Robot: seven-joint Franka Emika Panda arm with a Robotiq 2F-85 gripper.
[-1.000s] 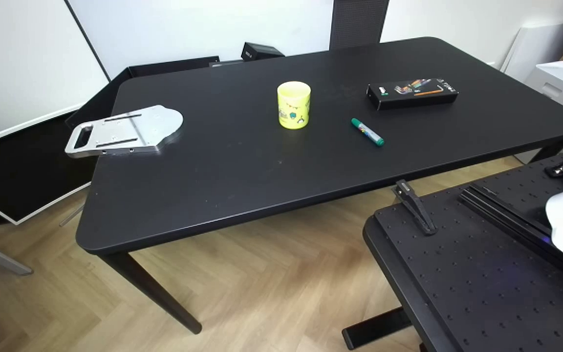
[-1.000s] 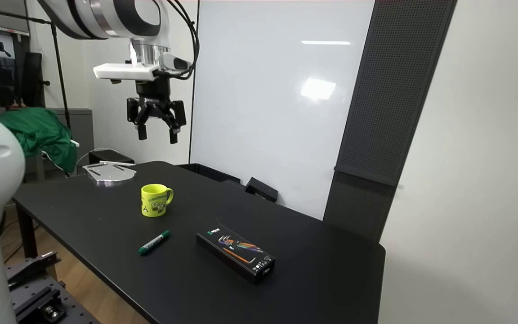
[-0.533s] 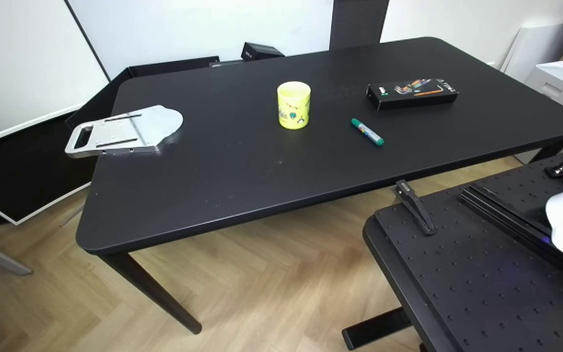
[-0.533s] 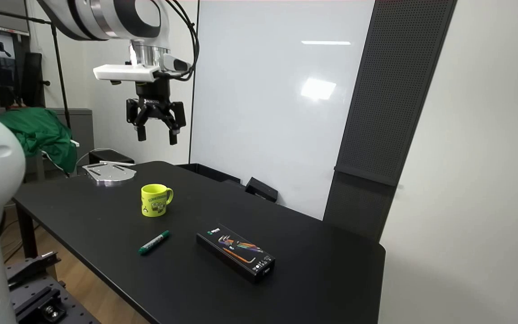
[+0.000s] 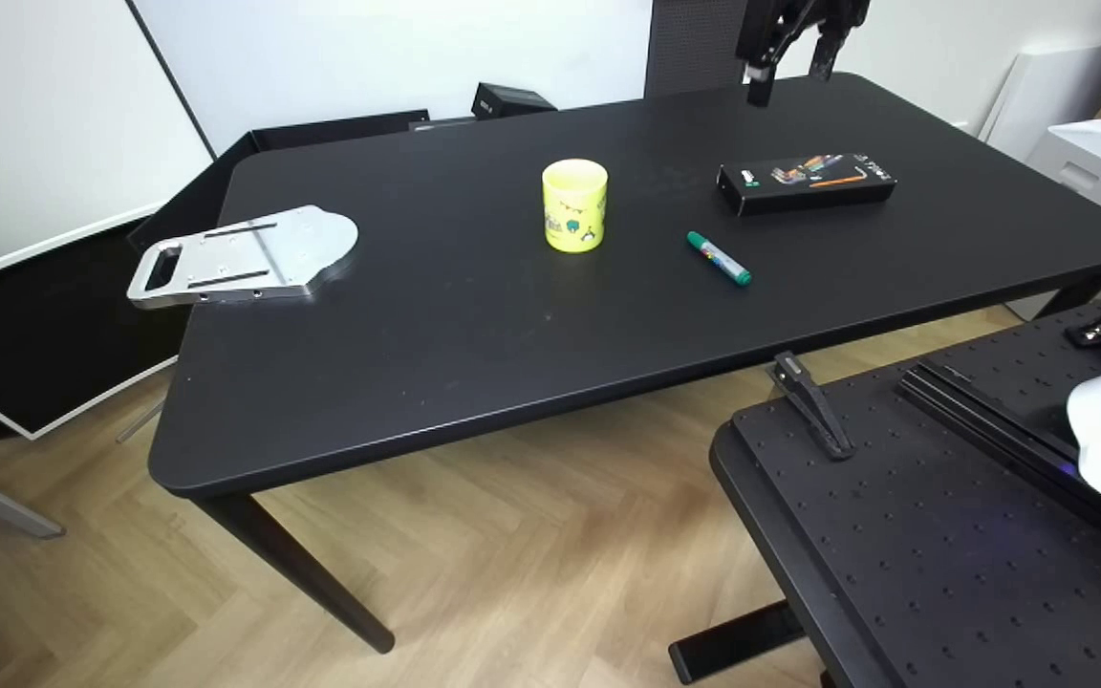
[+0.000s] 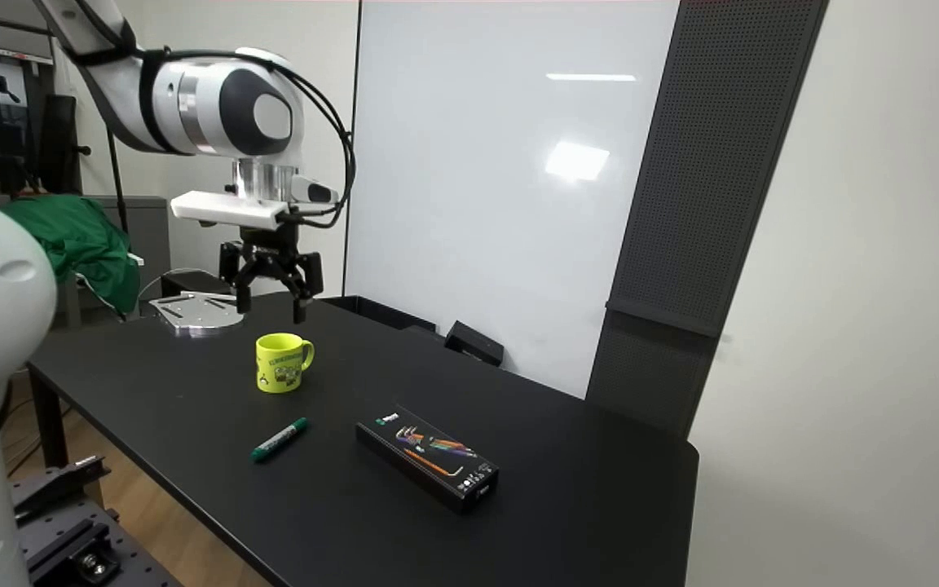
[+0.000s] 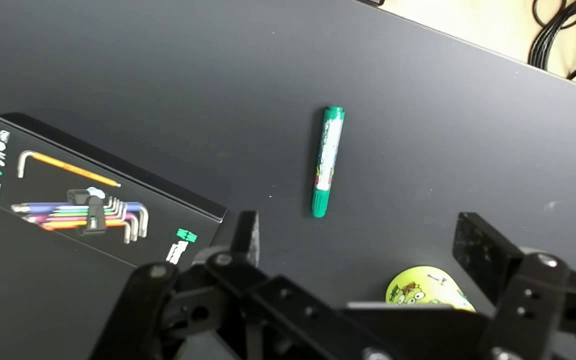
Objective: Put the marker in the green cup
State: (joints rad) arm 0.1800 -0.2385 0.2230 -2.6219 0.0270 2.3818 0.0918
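On the black table [image 5: 436, 354], in an exterior view, the marker [image 5: 719, 258] lies flat near the cup [image 5: 574, 208], and the two do not touch. The cup stands with its mouth up, so it looks ready to take the marker. The gripper [image 5: 791, 78] shows at the top edge, in the air. The box [image 5: 807, 184] near the marker has bent tools drawn on it, but its words are too small to read.

In an exterior view, the gripper points down, its fingers [image 6: 243, 298] wide apart with nothing in them. It hangs above the table, I think to reach the marker from on top. The cup has a line of dark letters, too tiny to make out.

In the wrist view, the marker is out past the fingers, not between them. They would squeeze from the sides, and it lies pointing away, so I guess they could pinch its thin middle with little turning. Its white part has print, too blurry to read.
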